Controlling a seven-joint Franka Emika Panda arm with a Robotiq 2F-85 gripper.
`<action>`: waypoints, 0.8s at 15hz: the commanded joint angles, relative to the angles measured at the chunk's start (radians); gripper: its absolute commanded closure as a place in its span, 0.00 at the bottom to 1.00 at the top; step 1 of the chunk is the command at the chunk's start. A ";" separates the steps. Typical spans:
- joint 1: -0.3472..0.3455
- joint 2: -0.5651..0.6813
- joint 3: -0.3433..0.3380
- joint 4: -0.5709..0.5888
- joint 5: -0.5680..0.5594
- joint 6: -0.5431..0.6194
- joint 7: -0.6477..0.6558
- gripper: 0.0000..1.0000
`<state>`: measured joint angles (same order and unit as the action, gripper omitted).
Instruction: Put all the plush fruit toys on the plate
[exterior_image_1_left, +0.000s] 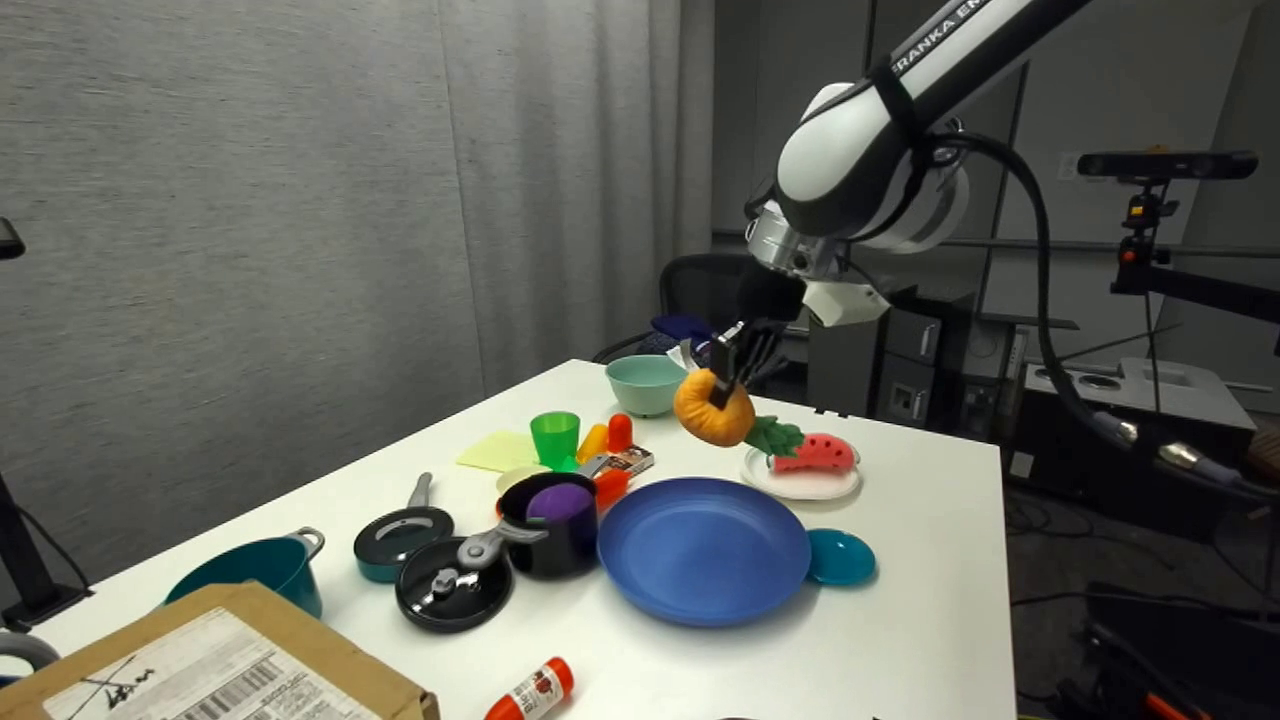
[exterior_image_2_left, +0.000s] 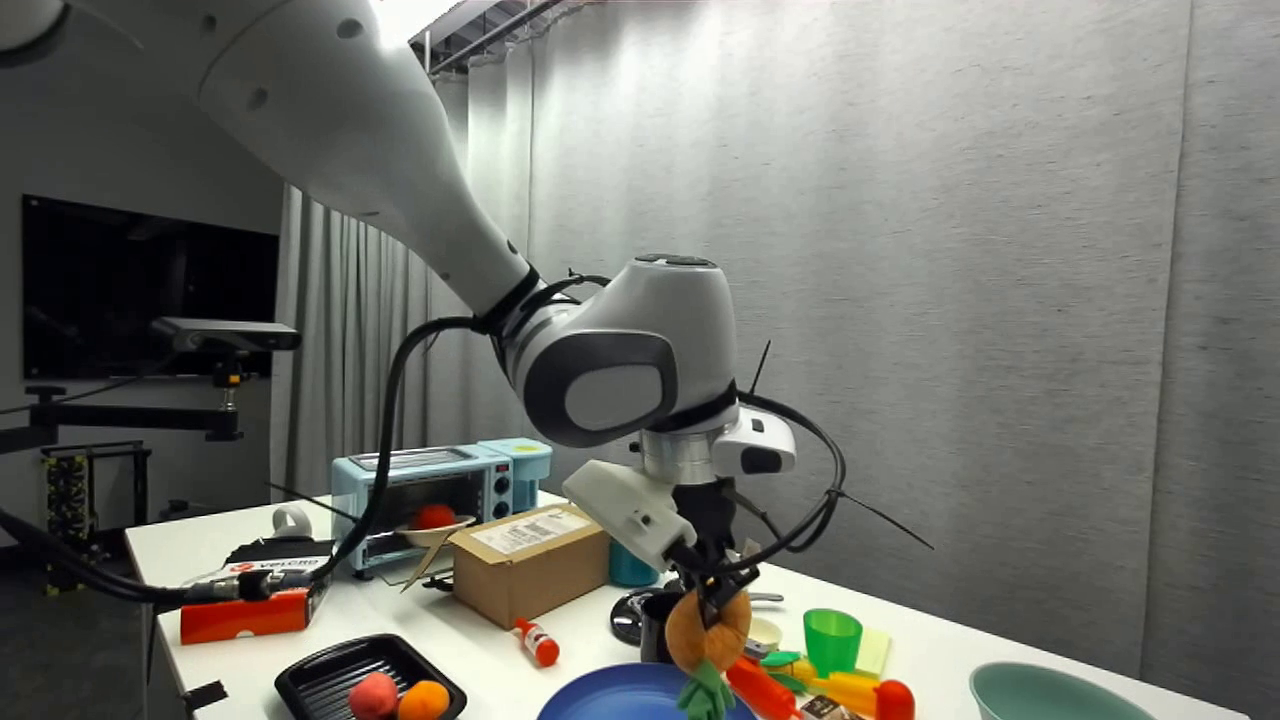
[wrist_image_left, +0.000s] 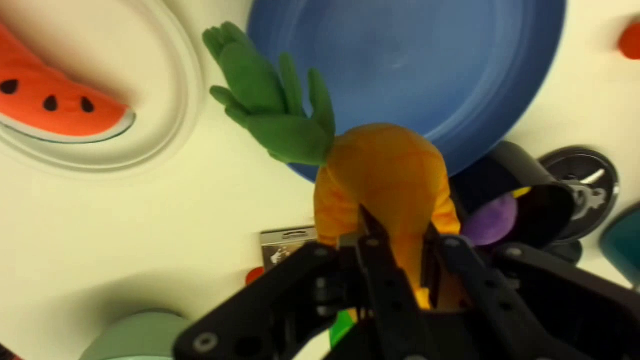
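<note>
My gripper (wrist_image_left: 398, 225) is shut on an orange plush fruit (wrist_image_left: 390, 155) with green leaves. It holds it in the air near the rim of the large blue plate (exterior_image_1_left: 705, 550); the orange plush also shows in both exterior views (exterior_image_1_left: 705, 415) (exterior_image_2_left: 685, 640). The plate has nothing on it in the visible part. A red watermelon-slice plush (exterior_image_1_left: 812, 453) lies on a small white dish (exterior_image_1_left: 800, 485). In an exterior view, a pinkish-red round fruit (exterior_image_2_left: 374, 694) and an orange round fruit (exterior_image_2_left: 422, 700) lie in a black tray (exterior_image_2_left: 300, 690). A red round thing (exterior_image_2_left: 434, 516) sits in a bowl by the toaster oven.
A black pot (exterior_image_1_left: 550, 555) with a purple rounded thing (exterior_image_1_left: 560, 502) in it stands against the plate's side. A small teal dish (exterior_image_1_left: 842, 557), a green cup (exterior_image_1_left: 555, 438), a mint bowl (exterior_image_1_left: 645, 385), a glue stick (exterior_image_2_left: 537, 642) and a cardboard box (exterior_image_2_left: 530, 575) stand around.
</note>
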<state>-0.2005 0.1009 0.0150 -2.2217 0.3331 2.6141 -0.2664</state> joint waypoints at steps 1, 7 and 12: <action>0.041 0.017 -0.013 0.015 0.055 -0.056 0.003 0.96; 0.111 0.117 -0.019 0.007 -0.095 0.043 0.162 0.96; 0.163 0.173 -0.083 0.017 -0.320 0.071 0.342 0.34</action>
<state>-0.0700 0.2519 -0.0095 -2.2227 0.1221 2.6808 -0.0009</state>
